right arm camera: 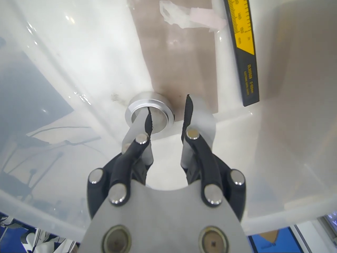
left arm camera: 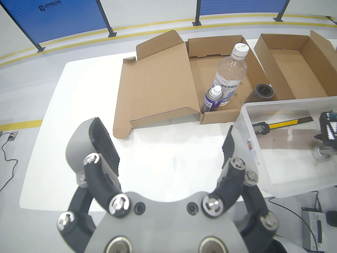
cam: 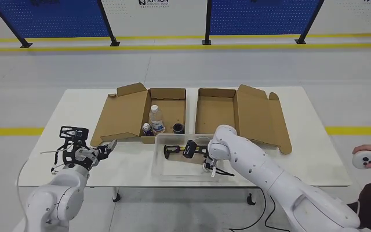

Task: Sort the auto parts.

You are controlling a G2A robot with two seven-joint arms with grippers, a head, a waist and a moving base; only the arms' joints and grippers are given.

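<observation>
Left gripper [left arm camera: 164, 138] released, jaws wide, hovering over surface [left arm camera: 79, 106] beside clear bin [left arm camera: 263, 159].

Left box [left arm camera: 158, 85] holds bottle [left arm camera: 231, 77], spray can [left arm camera: 212, 101], black cylinder [left arm camera: 264, 92].

In bin: caliper [left arm camera: 284, 122] along far side, metal ring [right arm camera: 137, 105] flat on floor by near wall.

Right gripper [right arm camera: 168, 102] down in bin, fingers parted, one in ring's bore, other outside, not yet clamped.

Best play: pinch ring wall squarely, lift straight, clear bin rim before swinging.

Right box [cam: 215, 113] open beyond bin.
</observation>
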